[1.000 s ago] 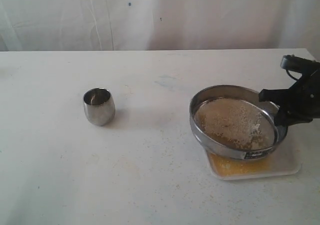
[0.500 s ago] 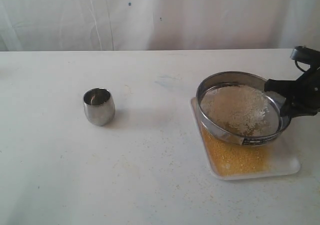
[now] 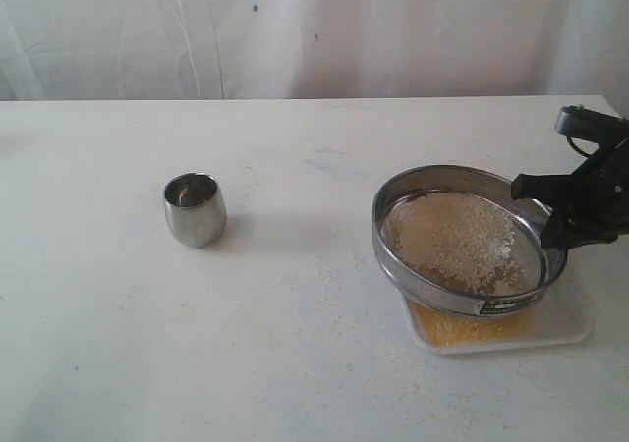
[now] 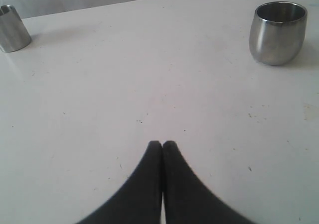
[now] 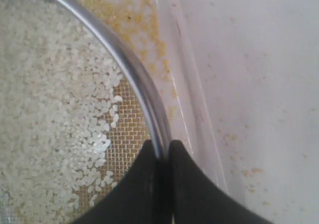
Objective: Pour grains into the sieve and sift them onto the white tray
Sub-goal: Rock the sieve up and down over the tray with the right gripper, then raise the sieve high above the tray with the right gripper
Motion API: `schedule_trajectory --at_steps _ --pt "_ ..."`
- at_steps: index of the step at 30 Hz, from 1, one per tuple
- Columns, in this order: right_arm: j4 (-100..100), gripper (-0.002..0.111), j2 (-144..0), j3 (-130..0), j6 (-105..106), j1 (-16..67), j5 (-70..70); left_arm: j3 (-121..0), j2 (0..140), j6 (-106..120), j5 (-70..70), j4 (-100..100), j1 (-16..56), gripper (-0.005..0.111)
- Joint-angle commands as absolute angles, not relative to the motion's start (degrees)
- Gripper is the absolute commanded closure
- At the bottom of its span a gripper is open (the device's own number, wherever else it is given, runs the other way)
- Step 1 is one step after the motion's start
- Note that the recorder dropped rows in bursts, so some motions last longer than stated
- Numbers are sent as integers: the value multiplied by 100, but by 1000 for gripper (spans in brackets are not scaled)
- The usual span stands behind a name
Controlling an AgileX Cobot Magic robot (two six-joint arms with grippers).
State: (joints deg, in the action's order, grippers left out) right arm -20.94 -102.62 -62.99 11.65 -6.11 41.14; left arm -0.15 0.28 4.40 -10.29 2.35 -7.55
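Note:
The sieve, a wide steel-rimmed round, hangs tilted just above the white tray. My right gripper is shut on its right rim; the right wrist view shows the gripper pinching the sieve rim. Pale whitish grains lie on the mesh, also seen as pale grains close up. Fine yellow grains cover the tray under the sieve. My left gripper is shut and empty over bare table, out of the exterior view.
A small steel cup stands upright at the table's left-middle, also visible as the steel cup. Another steel vessel shows at the edge of the left wrist view. Stray grains dot the table round the tray.
The sieve swung back and right, uncovering the yellow grains on the tray, then came forward and left again over most of the tray. The left gripper and cup stayed put.

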Motion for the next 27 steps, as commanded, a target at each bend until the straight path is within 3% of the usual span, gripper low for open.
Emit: schedule_trajectory --at_steps 1,14,27 --pt "-2300 108 -10101 -6322 1031 -637 3650 0 0 426 -1071 270 -727 107" --pt "-2369 108 -9231 -4701 1283 -574 873 0 0 426 -1071 270 -727 107" --pt "-2797 108 -8372 -4632 1355 -574 421 0 0 426 -1071 270 -727 107"
